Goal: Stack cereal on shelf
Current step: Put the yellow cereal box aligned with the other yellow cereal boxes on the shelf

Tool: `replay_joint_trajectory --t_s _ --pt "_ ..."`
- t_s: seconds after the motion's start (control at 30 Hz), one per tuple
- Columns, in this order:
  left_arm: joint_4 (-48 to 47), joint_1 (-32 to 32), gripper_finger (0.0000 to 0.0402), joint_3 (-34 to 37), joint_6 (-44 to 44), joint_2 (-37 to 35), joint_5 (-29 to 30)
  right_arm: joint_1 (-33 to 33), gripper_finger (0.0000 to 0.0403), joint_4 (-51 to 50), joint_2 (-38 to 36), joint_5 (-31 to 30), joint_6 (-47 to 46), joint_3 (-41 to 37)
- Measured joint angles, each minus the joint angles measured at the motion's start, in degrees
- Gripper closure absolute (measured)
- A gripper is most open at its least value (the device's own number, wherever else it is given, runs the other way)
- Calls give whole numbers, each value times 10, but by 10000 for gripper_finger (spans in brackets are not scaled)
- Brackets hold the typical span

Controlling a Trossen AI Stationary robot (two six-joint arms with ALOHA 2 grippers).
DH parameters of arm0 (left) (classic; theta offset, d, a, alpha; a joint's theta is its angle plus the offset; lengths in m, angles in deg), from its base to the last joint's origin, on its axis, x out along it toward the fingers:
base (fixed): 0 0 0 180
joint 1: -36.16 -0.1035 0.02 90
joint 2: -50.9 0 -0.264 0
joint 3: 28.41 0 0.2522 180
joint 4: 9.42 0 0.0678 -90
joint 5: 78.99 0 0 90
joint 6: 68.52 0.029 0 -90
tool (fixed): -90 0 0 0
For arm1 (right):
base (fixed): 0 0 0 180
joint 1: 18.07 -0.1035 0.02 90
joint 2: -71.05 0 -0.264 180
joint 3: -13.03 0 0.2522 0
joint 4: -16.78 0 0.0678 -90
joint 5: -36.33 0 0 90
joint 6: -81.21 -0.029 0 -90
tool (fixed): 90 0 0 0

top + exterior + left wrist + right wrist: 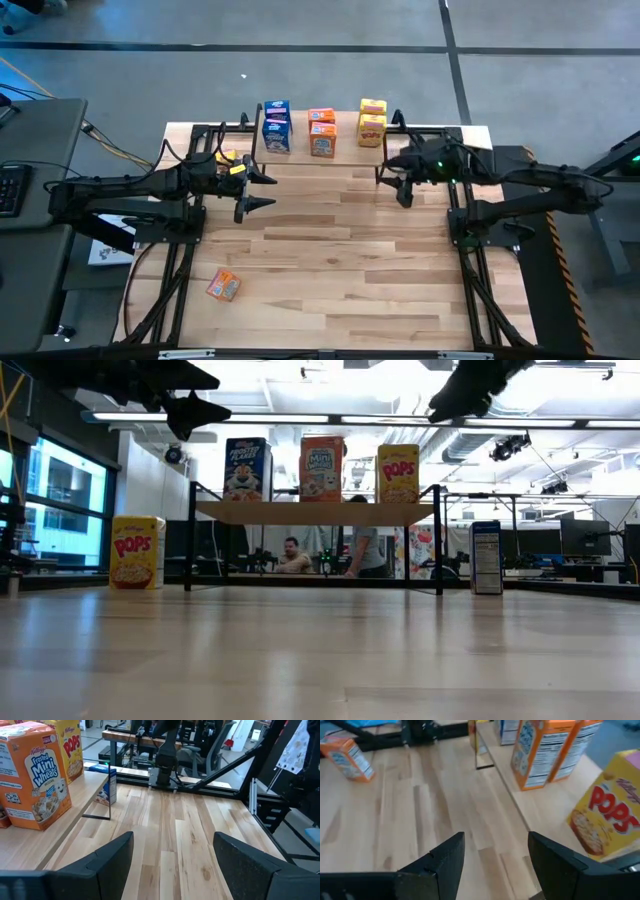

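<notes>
Nearest to me on the tabletop (330, 260) stands a lone orange box (224, 286), upright near the front left corner, well apart from everything else. Farther back, both arms hover over the boards with nothing in them: my left pincer (255, 190) stands wide with only bare wood between its fingers, and my right pincer (396, 184) sits at a narrower gap, also empty. Behind the left pincer I can see a yellow box (227, 158) standing on the tabletop beside the shelf (315, 512), and the low view shows a blue box (486, 557) upright on the tabletop by the shelf's other end. On the shelf itself, at the far edge, the cereal sits in three colour groups: blue (276, 126), orange (322, 132) and yellow (372, 122), each seemingly two boxes. So I judge the job roughly two-thirds done, between placements, with three strays left to fetch. My next move, I think, is to swing the right pincer to the blue box close by, come down over its narrow sides, close and lift it onto the blue group without nudging the neighbours.
</notes>
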Motion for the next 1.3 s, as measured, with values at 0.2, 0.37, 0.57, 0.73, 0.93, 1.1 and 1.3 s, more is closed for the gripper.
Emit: replay_joint_trajectory --t_s 0.2,0.37,0.57,0.73,0.93,1.1,1.3 --pt "5 -1 135 0 5 0 0 -38 192 141 -53 -31 -14 -122" --pt "5 -1 135 0 5 0 0 -56 192 236 -69 -31 -28 -201" --pt "5 -1 135 0 4 0 0 -73 192 310 -70 -31 -37 -259" --pt "4 0 135 0 -6 0 0 -88 192 333 -70 -31 -50 -279" --pt "4 0 135 0 -18 0 -1 -99 192 333 -70 -31 -45 -280" --pt "12 0 135 0 -55 0 -1 -100 192 345 -70 -31 -30 -280" --pt "55 -1 135 0 -21 -8 -1 -100 192 380 -70 -31 5 -280"
